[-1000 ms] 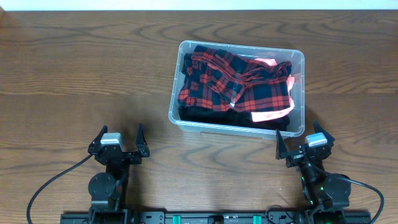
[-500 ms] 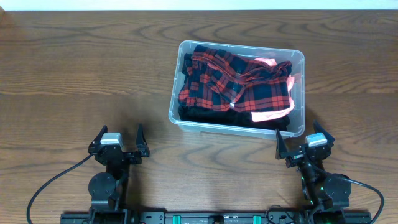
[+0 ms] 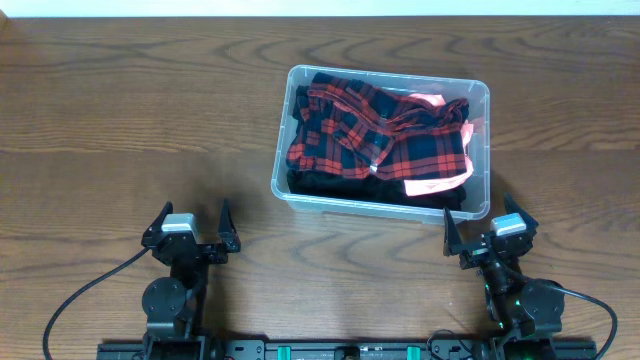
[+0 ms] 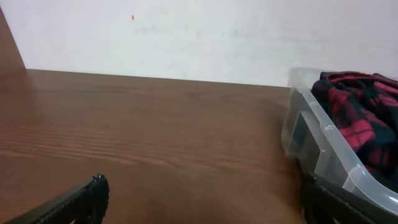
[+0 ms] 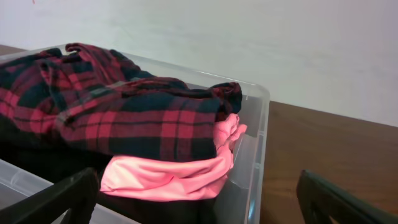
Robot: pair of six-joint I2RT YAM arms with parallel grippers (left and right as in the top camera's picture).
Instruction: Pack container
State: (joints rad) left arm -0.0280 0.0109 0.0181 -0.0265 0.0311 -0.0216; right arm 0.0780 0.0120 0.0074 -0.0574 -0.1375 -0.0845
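The clear plastic container [image 3: 281, 190] stands right of the table's middle. It holds a red and black plaid cloth [image 3: 375, 130], a pink cloth [image 3: 437, 183] and a black cloth [image 3: 330, 184]. My left gripper [image 3: 192, 233] is open and empty at the front left, well apart from the container. My right gripper [image 3: 487, 229] is open and empty just in front of the container's near right corner. The left wrist view shows the container's wall [image 4: 317, 149] at right. The right wrist view shows the plaid cloth [image 5: 112, 112] over the pink cloth [image 5: 168, 177] inside the container's rim [image 5: 264, 118].
The wooden table [image 3: 130, 120] runs to a white wall at the back. Black cables trail from both grippers at the front edge.
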